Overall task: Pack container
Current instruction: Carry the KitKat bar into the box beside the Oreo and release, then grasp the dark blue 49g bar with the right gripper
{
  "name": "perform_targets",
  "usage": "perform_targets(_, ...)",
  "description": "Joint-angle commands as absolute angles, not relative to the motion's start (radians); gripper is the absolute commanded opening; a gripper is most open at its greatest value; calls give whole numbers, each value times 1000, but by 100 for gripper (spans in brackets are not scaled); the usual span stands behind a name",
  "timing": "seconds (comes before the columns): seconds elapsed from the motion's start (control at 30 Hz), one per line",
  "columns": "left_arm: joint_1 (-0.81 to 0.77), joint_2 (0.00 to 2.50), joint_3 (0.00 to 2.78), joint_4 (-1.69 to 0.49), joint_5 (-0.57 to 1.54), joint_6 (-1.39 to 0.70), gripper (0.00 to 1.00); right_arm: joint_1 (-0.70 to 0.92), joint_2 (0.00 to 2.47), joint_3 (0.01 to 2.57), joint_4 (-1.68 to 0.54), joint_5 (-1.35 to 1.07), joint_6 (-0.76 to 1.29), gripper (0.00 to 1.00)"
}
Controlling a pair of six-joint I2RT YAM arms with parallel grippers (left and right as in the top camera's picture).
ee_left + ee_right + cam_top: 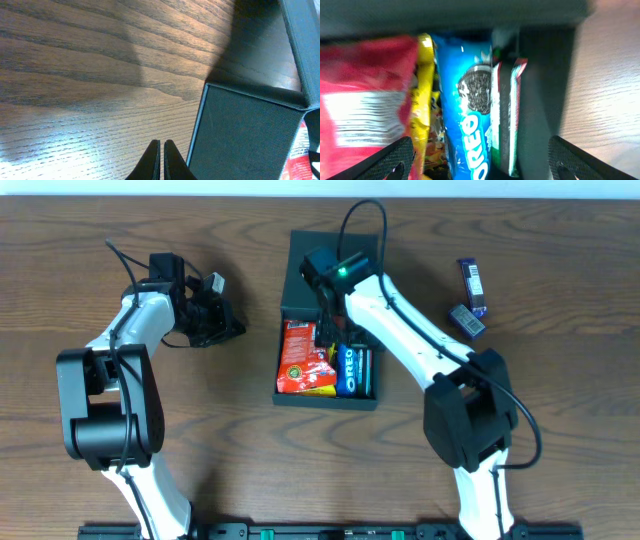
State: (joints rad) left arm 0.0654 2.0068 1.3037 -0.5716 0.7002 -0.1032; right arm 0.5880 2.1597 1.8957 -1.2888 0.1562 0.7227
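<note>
I work over a brown wooden table (80, 240) with a bold dark grain. Its finish is dull, though in my left wrist view a pale glare lies on the wood close to my fingers, and a broad soft shadow crosses the boards. Past the far edge of the tabletop the overhead view shows a thin pale strip (500, 188); I cannot tell whether it is wall or floor. A black rail (330, 532) runs along the near edge, by the bases of my arms.

The container (298, 275) sits in the middle of the table, with its flap lid open at the far end. Inside, a red snack bag (303, 358) lies on the left. A blue Oreo packet (347, 370) lies just right of it, and a dark green packet (366, 370) is squeezed between the Oreos and the right wall.

My right gripper (482, 160) hangs over the open container, above those packets. Its fingers (395, 160) are spread wide and grip nothing.

My left gripper (225, 320) is low over bare wood to the left of the container. Its fingertips (155, 160) are pressed together and empty, with the container's wall just to their right.

Well to the right of the container, a blue bar wrapper (472, 285) and a smaller grey-blue packet (466, 320) lie on the table near each other.
</note>
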Motion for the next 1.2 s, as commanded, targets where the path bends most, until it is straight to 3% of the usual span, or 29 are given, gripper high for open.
perform_targets(0.0,69,1987,1305,-572,707,-81,6,575,2053,2011,-1302,287,697,86)
perform_targets(0.17,69,1987,1305,-571,707,-81,6,527,1962,2070,-1251,437,570,74)
perform_targets(0.27,67,1987,1305,-571,707,-81,6,437,1961,2067,-1235,475,497,79)
perform_targets(0.53,35,1987,1305,-575,707,-81,6,67,2100,2065,-1114,236,71,88)
perform_targets(0.7,11,1987,1305,-578,707,-82,6,-93,2202,2065,-984,37,-30,83)
perform_targets(0.83,4,1987,1305,-580,707,-113,6,-126,2300,2065,-952,-83,-96,77)
perform_targets(1.17,4,1987,1305,-593,707,-139,6,-114,2419,2066,-923,-34,-138,75)
